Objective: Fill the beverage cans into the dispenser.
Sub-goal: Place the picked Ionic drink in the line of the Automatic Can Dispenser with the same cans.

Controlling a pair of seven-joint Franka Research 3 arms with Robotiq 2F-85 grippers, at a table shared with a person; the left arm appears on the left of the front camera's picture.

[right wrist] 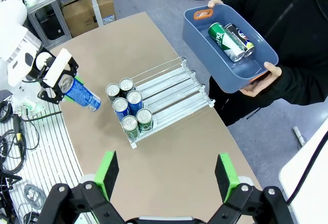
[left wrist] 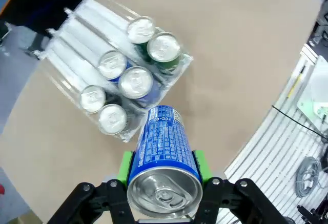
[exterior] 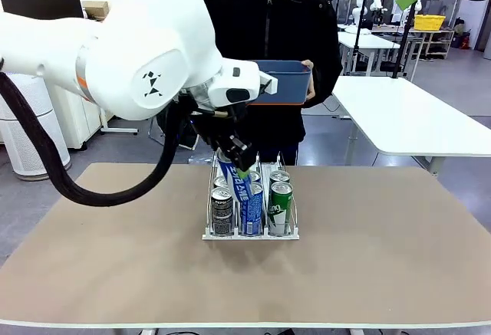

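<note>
At the bottom of the left wrist view, the held can (left wrist: pixel 163 147) is showing blue with white lettering and a silver top, between the bright green pads (left wrist: pixel 124 166) of the black left gripper (left wrist: pixel 163 168). The rack (left wrist: pixel 77 26) is looking white and clear. Mid-frame in the front view, a black-grey can (exterior: pixel 222 212), a blue can (exterior: pixel 253 224) and a green can (exterior: pixel 281 206) are showing side by side, and the table (exterior: pixel 383 258) is looking tan. At upper right of the right wrist view, a blue tub (right wrist: pixel 233 78) with an orange handle (right wrist: pixel 203 14) is carrying a green-and-white can (right wrist: pixel 219 35) and a dark can (right wrist: pixel 238 39).
</note>
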